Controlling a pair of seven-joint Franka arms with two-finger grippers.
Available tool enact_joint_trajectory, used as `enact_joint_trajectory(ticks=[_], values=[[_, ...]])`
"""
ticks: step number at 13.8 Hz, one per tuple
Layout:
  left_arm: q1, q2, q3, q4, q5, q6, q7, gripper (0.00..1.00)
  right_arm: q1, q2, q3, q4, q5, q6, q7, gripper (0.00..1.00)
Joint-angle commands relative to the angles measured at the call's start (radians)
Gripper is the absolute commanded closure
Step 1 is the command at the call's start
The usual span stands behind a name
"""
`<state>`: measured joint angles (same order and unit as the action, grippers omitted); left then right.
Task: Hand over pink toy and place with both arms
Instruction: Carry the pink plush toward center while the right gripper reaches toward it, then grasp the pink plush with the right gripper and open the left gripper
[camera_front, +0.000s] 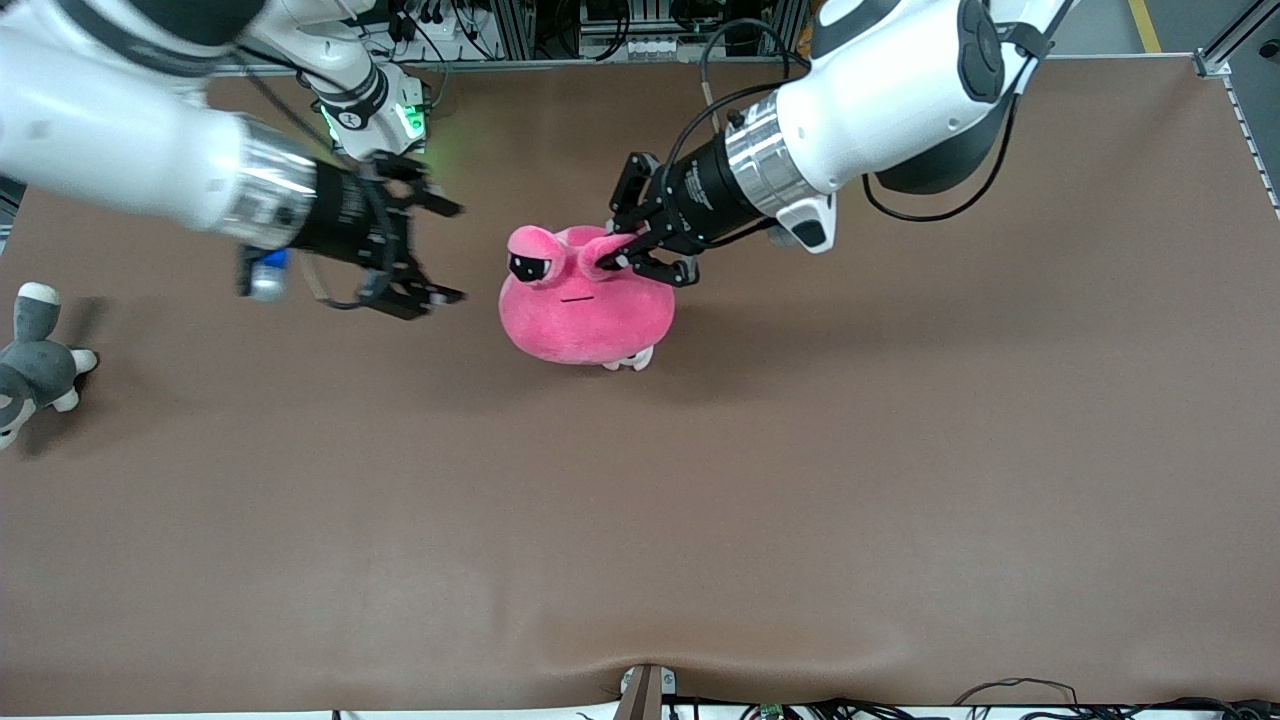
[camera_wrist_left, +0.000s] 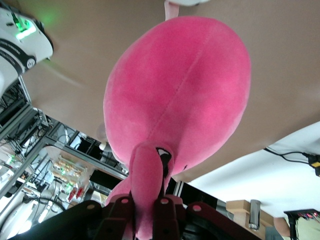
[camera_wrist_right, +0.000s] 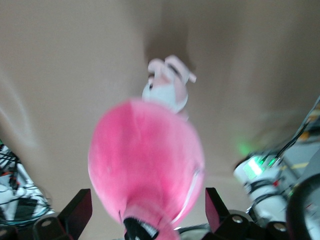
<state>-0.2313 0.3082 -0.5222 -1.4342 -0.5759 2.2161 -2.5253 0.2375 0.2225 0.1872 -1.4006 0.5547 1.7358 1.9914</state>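
Clamping one bulging eye stalk of the pink toy (camera_front: 585, 305), the left gripper (camera_front: 622, 262) holds the round hot-pink plush up over the middle of the brown table (camera_front: 800, 480), toward the robots' edge of it. The left arm (camera_front: 880, 90) reaches in from its base at the top of the front view. In the left wrist view the toy (camera_wrist_left: 185, 95) hangs from the stalk, which is pinched tight between the dark fingers (camera_wrist_left: 120, 212).

Facing the toy from the right arm's end of the table, the right gripper (camera_front: 440, 252) hovers just beside it, its two black fingers (camera_front: 435, 295) spread wide and gripping nothing. The right wrist view shows the toy (camera_wrist_right: 145, 170) sitting between the parted fingers (camera_wrist_right: 75, 212) without touching either one.

A small pale pink-and-white foot dangles from the toy; in the front view only a bit of it (camera_front: 632, 359) peeks out at the toy's lower edge. A grey-and-white plush animal (camera_front: 35, 365) lies at the table's edge on the right arm's end, well apart from both grippers.
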Motion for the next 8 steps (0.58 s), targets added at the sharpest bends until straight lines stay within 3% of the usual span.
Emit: enact_joint_trajectory(ticks=[1,2,3,4,5,8], values=[[-0.028,0.023,0.002,0.035,-0.018,0.040,-0.026,1.00,0.072,0.040,-0.011,0.015,0.005,0.103,0.154,0.00],[-0.030,0.031,0.002,0.035,-0.018,0.046,-0.026,1.00,0.074,0.040,-0.011,0.015,0.005,0.117,0.162,0.12],[-0.034,0.032,0.002,0.035,-0.016,0.051,-0.026,1.00,0.074,0.040,-0.011,0.015,0.002,0.116,0.161,0.58],[-0.039,0.035,0.004,0.035,-0.016,0.053,-0.026,1.00,0.069,0.040,-0.012,0.015,-0.008,0.111,0.162,0.83],[-0.039,0.038,0.004,0.035,-0.016,0.053,-0.026,1.00,0.066,0.038,-0.012,0.015,-0.022,0.108,0.161,1.00],[-0.039,0.040,0.004,0.035,-0.018,0.053,-0.026,1.00,0.065,0.038,-0.012,0.014,-0.079,0.090,0.161,1.00]])
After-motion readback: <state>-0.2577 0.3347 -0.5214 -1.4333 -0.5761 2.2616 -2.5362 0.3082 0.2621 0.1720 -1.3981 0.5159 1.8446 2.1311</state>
